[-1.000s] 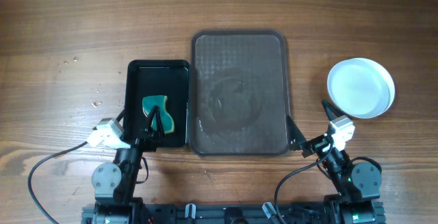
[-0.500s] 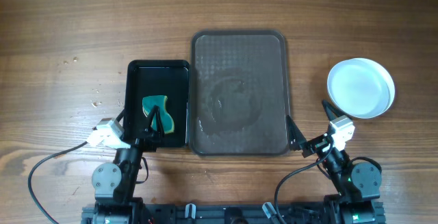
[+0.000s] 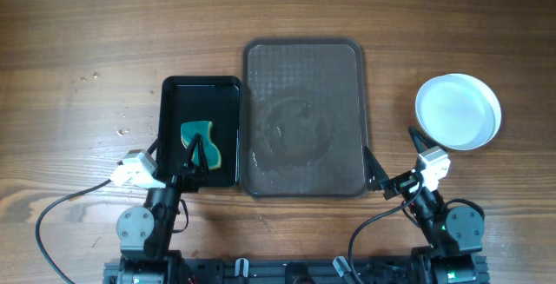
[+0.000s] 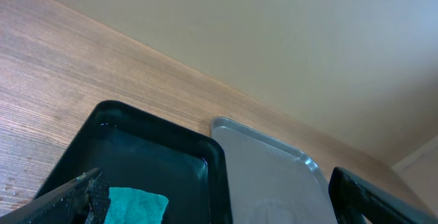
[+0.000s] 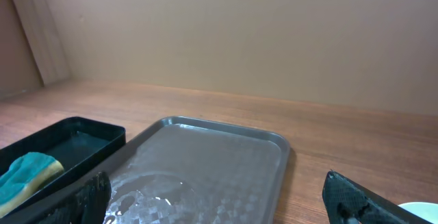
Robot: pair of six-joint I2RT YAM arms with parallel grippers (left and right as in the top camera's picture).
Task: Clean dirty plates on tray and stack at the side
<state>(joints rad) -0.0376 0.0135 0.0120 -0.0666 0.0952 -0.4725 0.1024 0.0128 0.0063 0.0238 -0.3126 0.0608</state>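
Overhead: textured rectangular grey tray

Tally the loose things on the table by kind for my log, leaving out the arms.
Gray tray: 1
Black tub: 1
Teal sponge: 1
White plate: 1 visible from above
Total: 4

Wooden table with tray, bin, plate

Soft, even light; mostly sharp views.
The overhead view is bright and crisp, shadows faint. Wet glare streaks the tray; the plate is nearly blown white. Wrist-view fingers are blurred at frame edges.
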